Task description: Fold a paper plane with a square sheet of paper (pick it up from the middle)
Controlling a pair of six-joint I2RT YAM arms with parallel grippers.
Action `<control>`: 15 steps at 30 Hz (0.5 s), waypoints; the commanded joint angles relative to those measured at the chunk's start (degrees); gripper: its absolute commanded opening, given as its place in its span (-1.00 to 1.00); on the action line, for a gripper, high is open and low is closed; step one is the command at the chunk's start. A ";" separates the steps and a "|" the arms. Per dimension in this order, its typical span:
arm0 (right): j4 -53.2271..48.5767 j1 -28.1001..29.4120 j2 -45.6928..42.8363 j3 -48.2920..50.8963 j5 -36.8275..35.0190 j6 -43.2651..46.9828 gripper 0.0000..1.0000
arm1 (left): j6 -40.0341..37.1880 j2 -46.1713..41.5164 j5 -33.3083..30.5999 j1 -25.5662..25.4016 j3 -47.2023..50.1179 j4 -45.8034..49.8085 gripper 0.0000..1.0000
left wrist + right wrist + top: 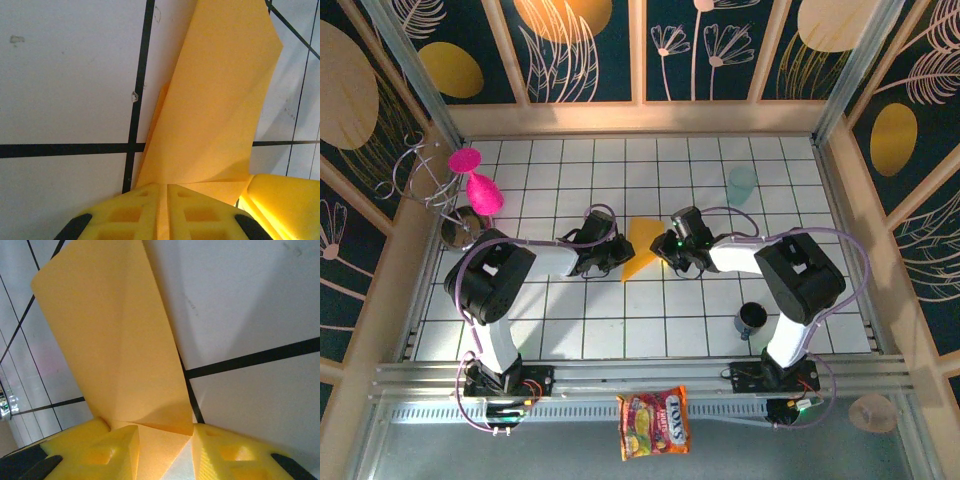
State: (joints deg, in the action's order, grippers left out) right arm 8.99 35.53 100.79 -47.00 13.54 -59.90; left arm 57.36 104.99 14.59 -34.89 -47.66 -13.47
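Observation:
The square sheet of paper [642, 248] is orange-yellow and folded into a narrow pointed shape, lying mid-table with its tip toward the near side. My left gripper [613, 256] is at its left edge. In the left wrist view the left gripper [164, 210] is shut on the paper [215, 100], with a thin edge pinched between the yellow fingers [125, 215]. My right gripper [667, 248] is at the paper's right edge. In the right wrist view its jaws [165, 452] stand apart around a lower flap of the paper [115, 340], and white tile shows beside the right finger [230, 455].
A wire rack [420, 175], a pink goblet [480, 190] and a dark cup [455, 228] stand at the left. A pale teal cup [742, 182] is at the back right and a dark mug [752, 318] at the near right. A snack packet [655, 422] lies beyond the front rail.

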 commanded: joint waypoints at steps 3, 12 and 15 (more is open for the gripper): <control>2.58 0.64 -0.13 -0.35 1.37 1.02 -0.34 | 0.57 1.09 0.24 0.31 2.33 6.44 -0.71; 7.30 0.07 -1.49 2.19 2.67 -0.80 -0.37 | 0.38 0.60 0.27 0.88 2.55 6.53 -0.70; 7.79 0.00 -1.15 2.29 2.81 -0.86 -0.42 | 0.29 0.32 0.26 0.91 2.48 6.62 -0.69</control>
State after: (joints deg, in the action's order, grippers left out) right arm 14.61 35.68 100.75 -45.23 15.73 -60.40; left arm 57.36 104.92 15.07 -34.44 -47.55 -13.52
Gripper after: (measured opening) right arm 0.293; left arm 0.153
